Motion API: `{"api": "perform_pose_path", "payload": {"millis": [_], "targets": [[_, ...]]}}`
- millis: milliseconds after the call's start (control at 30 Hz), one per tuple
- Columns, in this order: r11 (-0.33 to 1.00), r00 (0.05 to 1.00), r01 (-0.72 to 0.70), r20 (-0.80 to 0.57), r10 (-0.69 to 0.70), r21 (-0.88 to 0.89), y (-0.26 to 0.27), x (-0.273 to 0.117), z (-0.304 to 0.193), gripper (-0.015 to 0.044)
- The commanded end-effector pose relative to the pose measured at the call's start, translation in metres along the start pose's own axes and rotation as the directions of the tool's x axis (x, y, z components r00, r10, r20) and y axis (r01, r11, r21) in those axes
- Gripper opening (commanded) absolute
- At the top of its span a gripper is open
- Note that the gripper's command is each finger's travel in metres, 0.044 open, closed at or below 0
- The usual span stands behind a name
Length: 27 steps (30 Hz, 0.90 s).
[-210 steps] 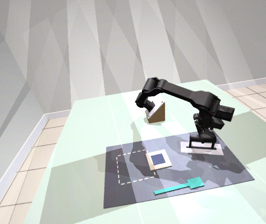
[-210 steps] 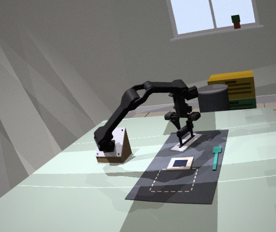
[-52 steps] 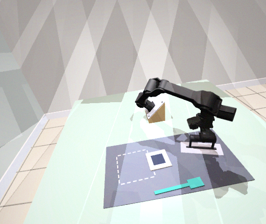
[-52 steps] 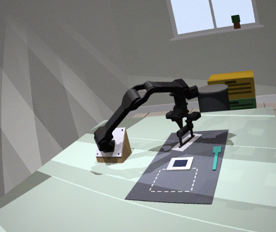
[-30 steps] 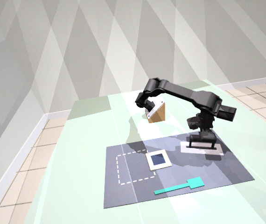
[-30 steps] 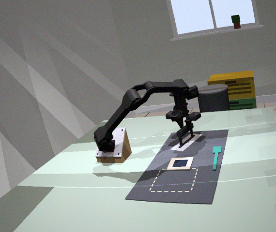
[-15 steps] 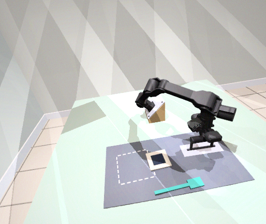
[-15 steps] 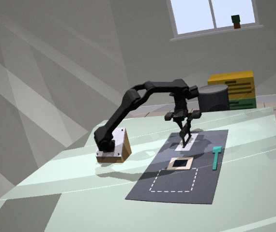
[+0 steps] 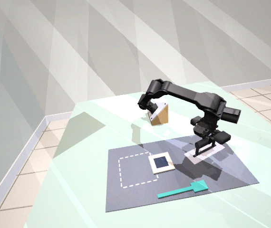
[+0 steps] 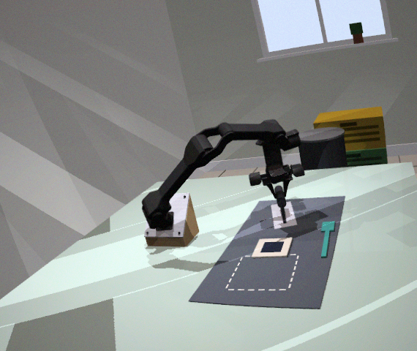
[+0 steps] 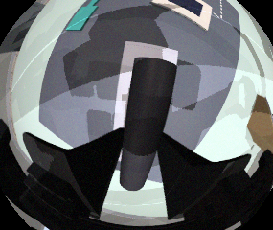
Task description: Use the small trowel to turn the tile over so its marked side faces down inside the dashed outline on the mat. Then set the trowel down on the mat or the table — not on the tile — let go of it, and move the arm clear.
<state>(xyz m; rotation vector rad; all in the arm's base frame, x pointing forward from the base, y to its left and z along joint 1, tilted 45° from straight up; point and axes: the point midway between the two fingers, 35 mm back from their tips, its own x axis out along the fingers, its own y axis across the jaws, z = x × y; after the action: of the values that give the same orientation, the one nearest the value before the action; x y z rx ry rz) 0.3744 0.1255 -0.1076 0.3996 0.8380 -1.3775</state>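
A pale green desk [image 9: 64, 196] [image 10: 371, 321] [image 11: 26, 86], streaked with light, carries a grey mat [image 9: 130, 201] [image 10: 306, 295] [image 11: 213, 96]. There the pincer [image 9: 206, 138] [image 10: 279, 189] [image 11: 142, 134] grips the black-handled trowel [image 9: 202, 143] [image 10: 280, 198] [image 11: 150, 105]. The tile [image 9: 160, 162] [image 10: 272, 246] [image 11: 193, 10], dark square up, lies across one edge of the dashed outline [image 9: 120, 171] [image 10: 252, 289]. Behind the desk stand a dark bin [image 10: 322, 151] and a yellow box [image 10: 363, 130], with a potted plant [image 10: 356, 33] at the window [image 10: 292, 26]

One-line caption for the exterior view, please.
End effector gripping the trowel, tile marked side up beyond the dashed outline's far edge.
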Motion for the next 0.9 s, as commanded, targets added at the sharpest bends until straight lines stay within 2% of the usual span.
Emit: {"api": "perform_pose_path", "payload": {"millis": [0,167,200,800,867], "targets": [[1.000,1.000,0.005,0.004,-0.004,-0.026,-0.001,0.001,0.001,0.0130],[1.000,1.000,0.005,0.004,-0.004,-0.026,-0.001,0.001,0.001,0.0261],[1.000,1.000,0.005,0.004,-0.004,-0.026,-0.001,0.001,0.001,0.0270],[1.000,1.000,0.005,0.004,-0.004,-0.026,-0.001,0.001,0.001,0.0270],[1.000,1.000,0.005,0.004,-0.004,-0.026,-0.001,-0.009,0.001,0.0270]]}}
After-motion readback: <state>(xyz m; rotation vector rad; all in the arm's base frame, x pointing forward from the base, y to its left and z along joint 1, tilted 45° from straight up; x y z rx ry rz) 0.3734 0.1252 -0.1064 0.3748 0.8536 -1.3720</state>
